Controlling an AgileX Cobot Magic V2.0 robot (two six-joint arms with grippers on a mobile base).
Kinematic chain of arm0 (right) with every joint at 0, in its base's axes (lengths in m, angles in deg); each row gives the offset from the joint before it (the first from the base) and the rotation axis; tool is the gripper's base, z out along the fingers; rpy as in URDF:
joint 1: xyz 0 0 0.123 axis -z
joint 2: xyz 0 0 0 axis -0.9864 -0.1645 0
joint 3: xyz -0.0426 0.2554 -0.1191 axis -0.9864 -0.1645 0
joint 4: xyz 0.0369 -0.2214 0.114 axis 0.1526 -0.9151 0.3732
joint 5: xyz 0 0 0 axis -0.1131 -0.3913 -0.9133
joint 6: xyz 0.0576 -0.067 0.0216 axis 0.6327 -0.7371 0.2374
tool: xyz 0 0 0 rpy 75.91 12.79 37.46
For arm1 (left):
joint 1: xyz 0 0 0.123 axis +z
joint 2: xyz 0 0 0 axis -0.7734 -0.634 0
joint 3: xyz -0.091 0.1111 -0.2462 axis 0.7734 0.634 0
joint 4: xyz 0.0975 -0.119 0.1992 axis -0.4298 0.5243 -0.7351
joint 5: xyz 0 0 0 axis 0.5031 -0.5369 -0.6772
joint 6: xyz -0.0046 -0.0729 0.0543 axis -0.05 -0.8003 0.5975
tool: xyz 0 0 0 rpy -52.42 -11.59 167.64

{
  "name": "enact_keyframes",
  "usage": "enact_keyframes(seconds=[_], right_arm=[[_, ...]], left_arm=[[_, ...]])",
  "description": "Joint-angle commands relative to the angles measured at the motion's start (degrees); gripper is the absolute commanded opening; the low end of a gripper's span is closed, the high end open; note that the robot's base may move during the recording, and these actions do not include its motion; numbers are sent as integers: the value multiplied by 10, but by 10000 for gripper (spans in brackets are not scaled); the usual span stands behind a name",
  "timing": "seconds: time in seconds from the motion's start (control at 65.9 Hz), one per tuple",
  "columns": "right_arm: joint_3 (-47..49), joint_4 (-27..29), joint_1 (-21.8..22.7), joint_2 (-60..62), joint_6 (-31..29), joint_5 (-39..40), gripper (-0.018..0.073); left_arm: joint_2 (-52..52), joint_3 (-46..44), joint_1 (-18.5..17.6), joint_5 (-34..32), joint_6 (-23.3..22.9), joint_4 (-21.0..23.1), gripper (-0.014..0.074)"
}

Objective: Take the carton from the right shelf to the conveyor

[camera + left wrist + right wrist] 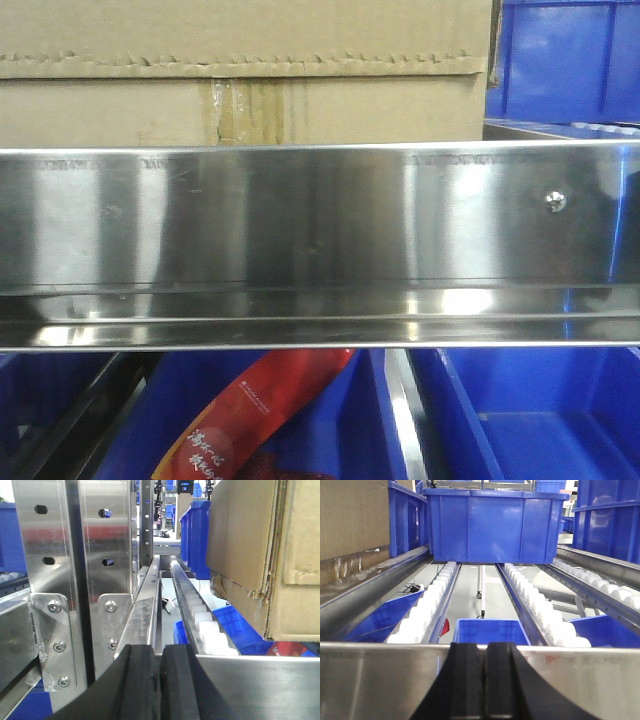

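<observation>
The brown carton (240, 75) sits on the right shelf behind the shiny steel front rail (300, 230), with its serrated flap edge and taped seam facing me. It also shows at the right of the left wrist view (250, 545) and at the left edge of the right wrist view (350, 520). My left gripper (160, 652) is shut and empty, in front of the rail, left of the carton. My right gripper (486, 652) is shut and empty, in front of the rail, right of the carton. The conveyor is out of view.
Blue plastic bins stand beside the carton (565, 60) and on the roller tracks (495, 525). Lower-tier blue bins (530, 420) sit under the rail, one holding a red packet (250, 420). White roller tracks (427, 605) run back. Steel uprights (75, 555) stand at the left.
</observation>
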Motion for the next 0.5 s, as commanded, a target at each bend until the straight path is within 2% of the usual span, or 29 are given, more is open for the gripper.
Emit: enact_keyframes(seconds=[0.0, 0.485], right_arm=[[0, 1, 1, 2, -2, 14, -68], [0, 1, 1, 2, -2, 14, -68]], left_arm=[[2, -1, 1, -9, 1, 4, 21], [2, -1, 1, -36, 1, 4, 21]])
